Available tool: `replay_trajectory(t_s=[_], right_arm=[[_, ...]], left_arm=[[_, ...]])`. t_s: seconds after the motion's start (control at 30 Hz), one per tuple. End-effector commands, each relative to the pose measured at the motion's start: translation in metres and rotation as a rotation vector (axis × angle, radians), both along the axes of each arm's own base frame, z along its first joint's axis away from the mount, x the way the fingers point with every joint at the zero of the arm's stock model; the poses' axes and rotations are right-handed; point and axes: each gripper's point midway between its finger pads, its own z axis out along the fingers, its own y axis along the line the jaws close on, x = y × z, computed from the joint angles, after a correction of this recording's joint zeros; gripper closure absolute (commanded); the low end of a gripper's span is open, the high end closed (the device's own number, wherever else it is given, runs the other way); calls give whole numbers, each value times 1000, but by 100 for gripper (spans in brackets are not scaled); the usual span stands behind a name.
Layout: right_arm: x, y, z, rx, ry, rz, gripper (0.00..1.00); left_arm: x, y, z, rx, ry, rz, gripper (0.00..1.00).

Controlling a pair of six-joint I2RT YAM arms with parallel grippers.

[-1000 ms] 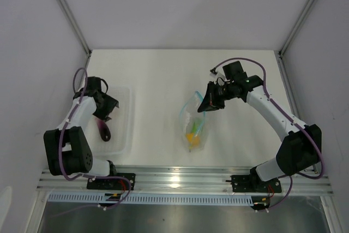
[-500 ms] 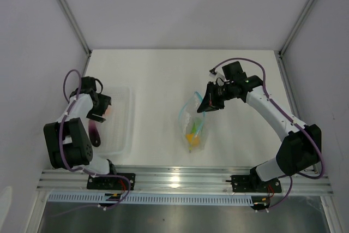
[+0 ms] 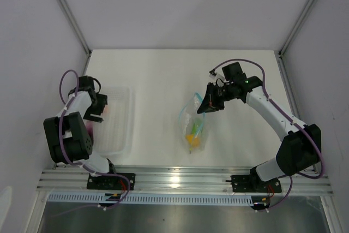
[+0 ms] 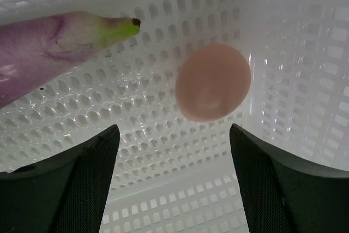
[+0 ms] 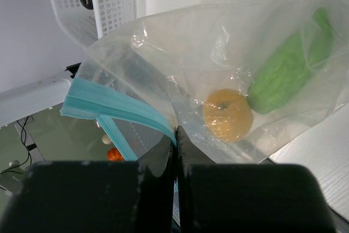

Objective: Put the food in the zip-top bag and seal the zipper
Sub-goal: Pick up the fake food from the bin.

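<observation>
The clear zip-top bag lies mid-table with a yellow piece and a green oblong piece of the food inside it. My right gripper is shut on the bag's mouth edge, pinching the light blue zipper and holding it lifted. My left gripper hangs open inside the white perforated basket. Just beyond its fingertips lies the pink round piece, untouched. The purple elongated piece with a green tip lies to the pink one's left.
The white basket stands at the table's left, close to the left wall. In the right wrist view the basket shows behind the bag. The arm bases and a metal rail line the near edge.
My left gripper has swung left and back inside the basket, and its jaws have opened wider. The right gripper and the bag have not moved.
</observation>
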Motion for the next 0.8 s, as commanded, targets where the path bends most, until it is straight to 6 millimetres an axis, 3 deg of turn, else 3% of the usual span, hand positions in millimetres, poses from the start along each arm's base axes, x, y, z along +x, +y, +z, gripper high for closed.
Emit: replay_trajectory(t_s=[0.0,0.77], right_arm=[[-3,0,6,23,-24,18,100],[1,-7,-2,22,1,-6,100]], left_arm=[[9,13,9,23,-23,64,17],[18,29,2,37,7,81,20]])
